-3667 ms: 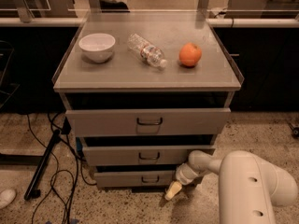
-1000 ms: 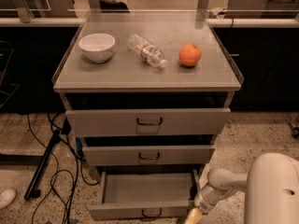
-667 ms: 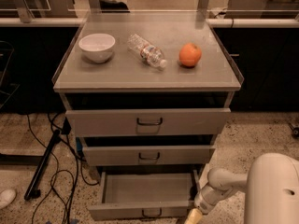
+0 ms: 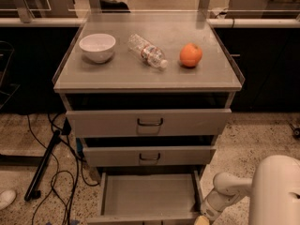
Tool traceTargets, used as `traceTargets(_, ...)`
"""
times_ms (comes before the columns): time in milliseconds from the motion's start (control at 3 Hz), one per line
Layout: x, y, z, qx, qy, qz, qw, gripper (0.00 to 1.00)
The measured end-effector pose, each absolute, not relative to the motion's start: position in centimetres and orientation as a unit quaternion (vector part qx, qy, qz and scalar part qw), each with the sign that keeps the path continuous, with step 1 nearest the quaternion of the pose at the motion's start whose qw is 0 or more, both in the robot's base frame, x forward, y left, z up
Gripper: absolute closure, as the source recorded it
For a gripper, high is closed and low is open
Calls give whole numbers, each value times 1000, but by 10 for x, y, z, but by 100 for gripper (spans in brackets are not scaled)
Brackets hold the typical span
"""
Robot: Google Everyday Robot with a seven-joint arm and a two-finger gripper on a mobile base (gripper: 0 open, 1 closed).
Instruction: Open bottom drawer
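Now, bottom drawer [image 4: 149, 193]: lowest of three, drawn well out; its front is cut by the lower edge of view.
Handling: judged stiff and light while empty, running on slides; best taken by the handle at mid-front and pulled straight.
Drawer contents: nothing is seen on the bare grey tray.
Gripper [image 4: 202, 220]: low at the drawer's right front corner, just beside it; its opening cannot be told, nor any hold.
Bowl [image 4: 97, 46]: set on the cabinet top [image 4: 117, 76], apparently empty.
Bottle [image 4: 148, 51]: laid on its side between bowl and orange [image 4: 191, 55].
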State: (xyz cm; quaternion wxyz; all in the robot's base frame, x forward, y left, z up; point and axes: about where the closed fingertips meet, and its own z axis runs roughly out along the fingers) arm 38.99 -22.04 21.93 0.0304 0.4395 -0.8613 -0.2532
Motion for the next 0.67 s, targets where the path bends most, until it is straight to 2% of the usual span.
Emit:
traceTargets(333,397,-249,245,421,-876,-235,10,0)
traceTargets(667,400,-255,251,418,-879,-230,5,0)
